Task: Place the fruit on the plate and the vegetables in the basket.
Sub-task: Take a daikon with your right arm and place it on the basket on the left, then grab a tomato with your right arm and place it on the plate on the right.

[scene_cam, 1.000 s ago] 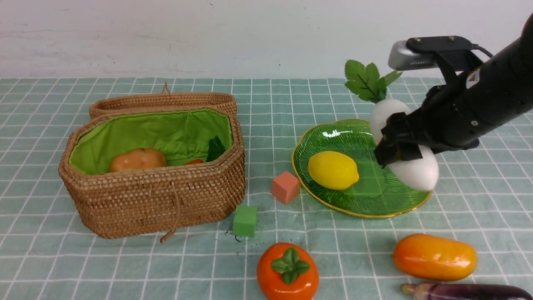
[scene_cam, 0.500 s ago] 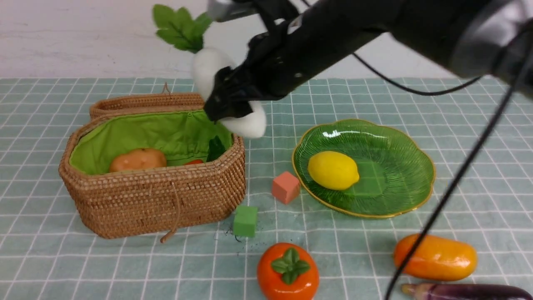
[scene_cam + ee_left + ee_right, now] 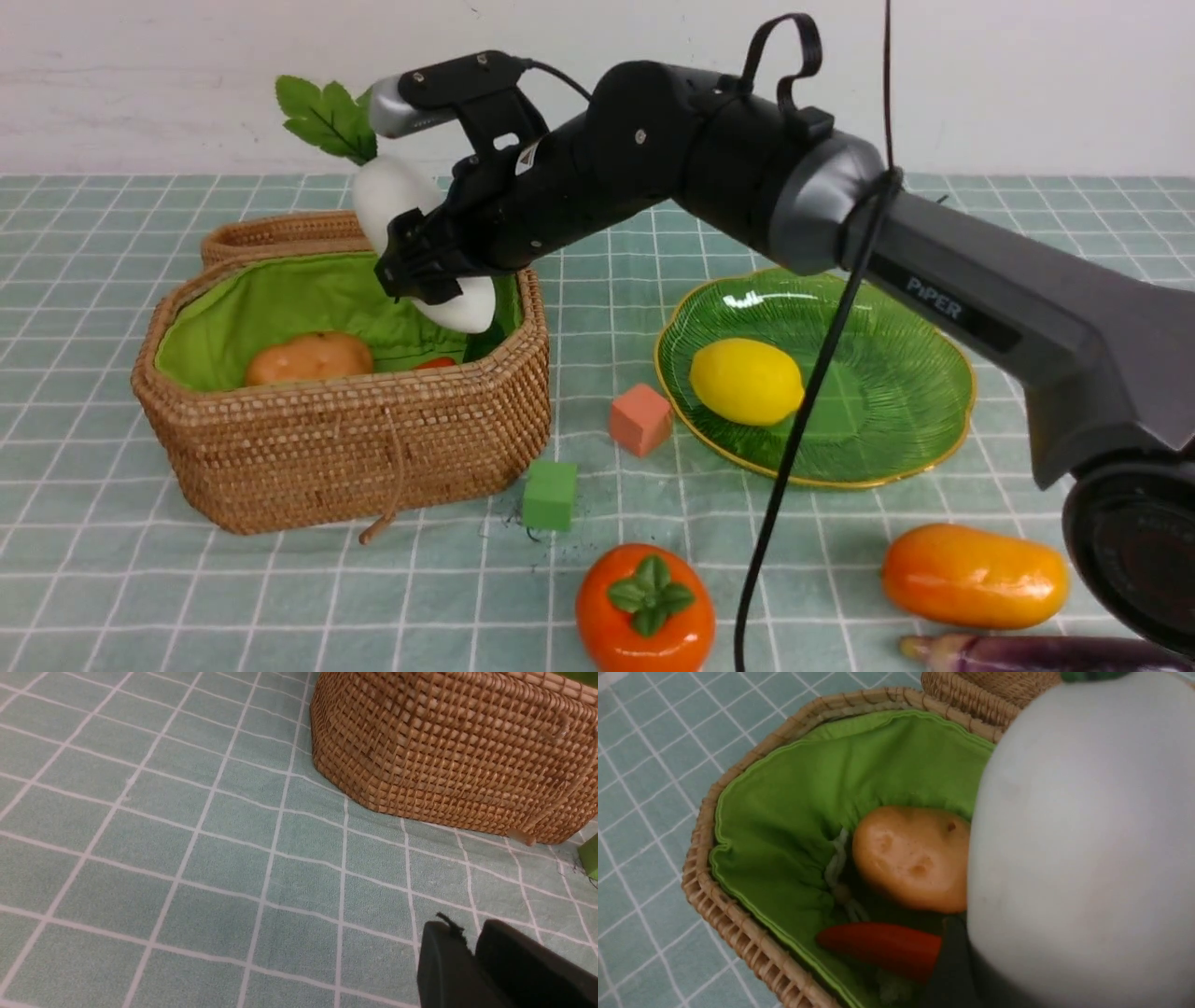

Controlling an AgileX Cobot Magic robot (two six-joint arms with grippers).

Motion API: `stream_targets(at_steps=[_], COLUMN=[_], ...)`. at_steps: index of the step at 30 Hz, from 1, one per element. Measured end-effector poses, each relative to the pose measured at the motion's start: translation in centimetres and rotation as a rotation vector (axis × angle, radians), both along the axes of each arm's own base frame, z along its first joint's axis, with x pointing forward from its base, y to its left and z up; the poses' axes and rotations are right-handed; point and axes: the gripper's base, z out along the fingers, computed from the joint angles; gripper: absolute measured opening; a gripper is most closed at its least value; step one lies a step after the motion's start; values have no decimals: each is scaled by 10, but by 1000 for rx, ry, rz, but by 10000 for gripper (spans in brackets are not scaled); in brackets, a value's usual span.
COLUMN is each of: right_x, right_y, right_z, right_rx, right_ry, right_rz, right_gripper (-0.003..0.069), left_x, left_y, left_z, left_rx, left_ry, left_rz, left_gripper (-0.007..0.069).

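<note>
My right gripper [image 3: 425, 271] is shut on the white radish [image 3: 387, 201], which hangs tilted over the right end of the open wicker basket [image 3: 345, 439], green leaves up. Below it in the green lining lie the brown potato [image 3: 915, 856] and the red pepper [image 3: 882, 947]. The lemon [image 3: 747, 381] rests on the green plate [image 3: 887, 373]. At the front lie the persimmon [image 3: 644, 611], the mango [image 3: 974, 576] and the purple eggplant [image 3: 1036, 653]. My left gripper [image 3: 469, 942] is slightly open and empty, low over the cloth by the basket's outer wall [image 3: 448, 751].
A salmon-pink cube [image 3: 640, 419] sits between basket and plate. A green cube [image 3: 549, 495] lies at the basket's front right corner. The basket's lid [image 3: 280, 229] lies folded back behind it. The right arm spans above the plate.
The right arm has carried the radish leftward from above the plate's right edge to above the basket and lowered it toward the opening. Nothing else has moved.
</note>
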Motion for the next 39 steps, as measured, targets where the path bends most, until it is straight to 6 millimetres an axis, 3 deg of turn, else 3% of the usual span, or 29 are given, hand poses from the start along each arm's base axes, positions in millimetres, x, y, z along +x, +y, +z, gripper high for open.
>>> stream_targets(at_steps=[4,7,10,14,19,25,28,29,30,33,39], right_x=[-5,-14,-23,-52,-76,-103,-115,-114,-116,-115,-125], right_y=[-6,-19,-32,-65,-85,-85,-105,-106,-125,-149,-155], right_z=[11,35,61,113,126,61,15,16,-4,-26,-73], right_rx=[-30,-69,-81,-131,-186,-319,-368,-364,-319,-209,-82], right_ry=[1,-18,-49,-65,17,244,436,433,535,623,652], right_rz=[18,34,36,55,61,80,20,13,-42,-83,-37], right_gripper=[636,677,672,626,594,596,594,594,594,592,591], left_x=[0,0,0,0,0,0,0,0,0,0,0], left_y=[0,0,0,0,0,0,0,0,0,0,0], left_z=[0,0,0,0,0,0,0,0,0,0,0], left_rx=[0,0,0,0,0,0,0,0,0,0,0], left_ry=[0,0,0,0,0,0,0,0,0,0,0], left_rz=[0,0,0,0,0,0,0,0,0,0,0], left_gripper=[104,110,113,115,116,120,120,120,120,120,120])
